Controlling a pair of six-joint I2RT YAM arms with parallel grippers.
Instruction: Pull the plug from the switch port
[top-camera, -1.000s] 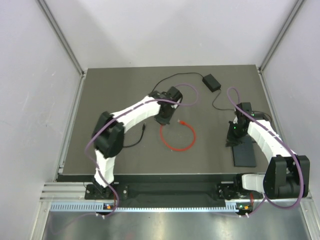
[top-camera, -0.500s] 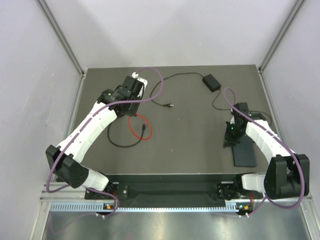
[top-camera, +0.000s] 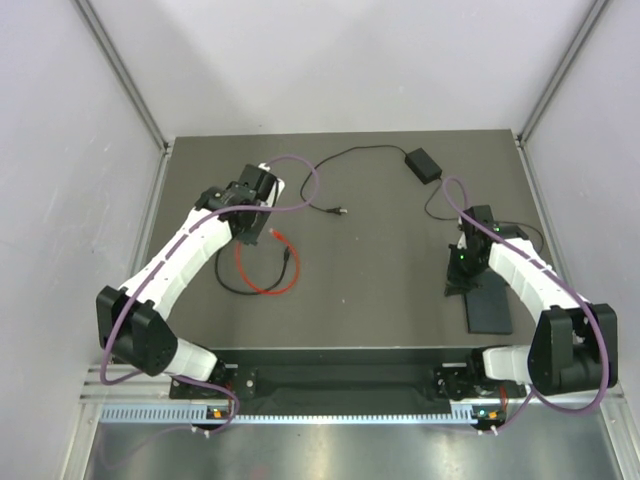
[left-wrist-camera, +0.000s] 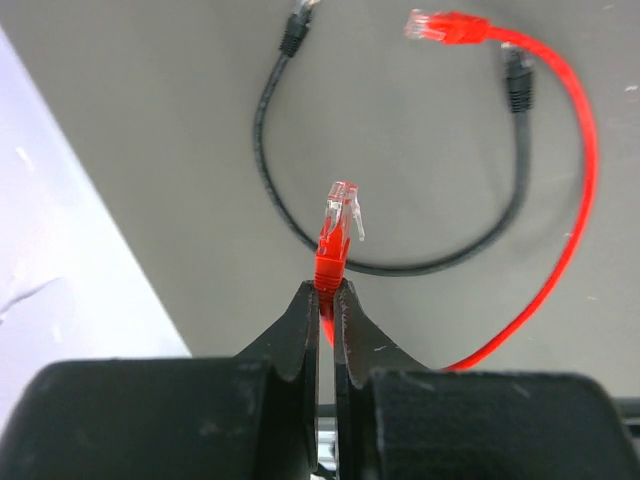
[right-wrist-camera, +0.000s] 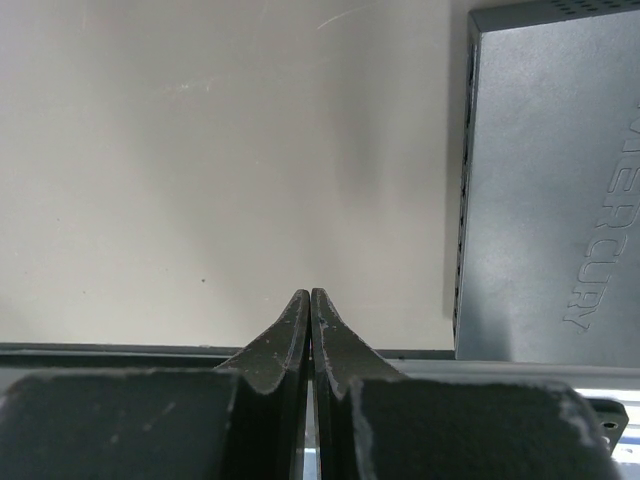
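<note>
- Plug (left-wrist-camera: 338, 215), red boot with a clear tip: pinched at the boot between the fingertips of the left gripper (left-wrist-camera: 327, 290), pointing away from the wrist, seated in no socket, held over the left half of the table (top-camera: 380, 310).
- Left fingers clenched on that plug, almost meeting around the boot.
- Red cable (left-wrist-camera: 585, 180): running from the grip in a loop on the table top to its second connector (left-wrist-camera: 445, 25), lying free.
- Black cable (left-wrist-camera: 290, 190): curled beside the red loop, both ends loose on the table.
- Switch (top-camera: 490, 308), a flat matte black box: lying at the near right of the table, well apart from the plug and the left gripper.
- Switch port: somewhere along the shadowed side of the box in the right wrist view; too dark to pick out a single socket.
- Fingers of the right gripper (right-wrist-camera: 310, 297): pressed together on nothing, over bare table just beside that side of the box.
- Power brick (top-camera: 422, 163): at the far side of the table, with thin cords (top-camera: 365, 150) leading off it.
</note>
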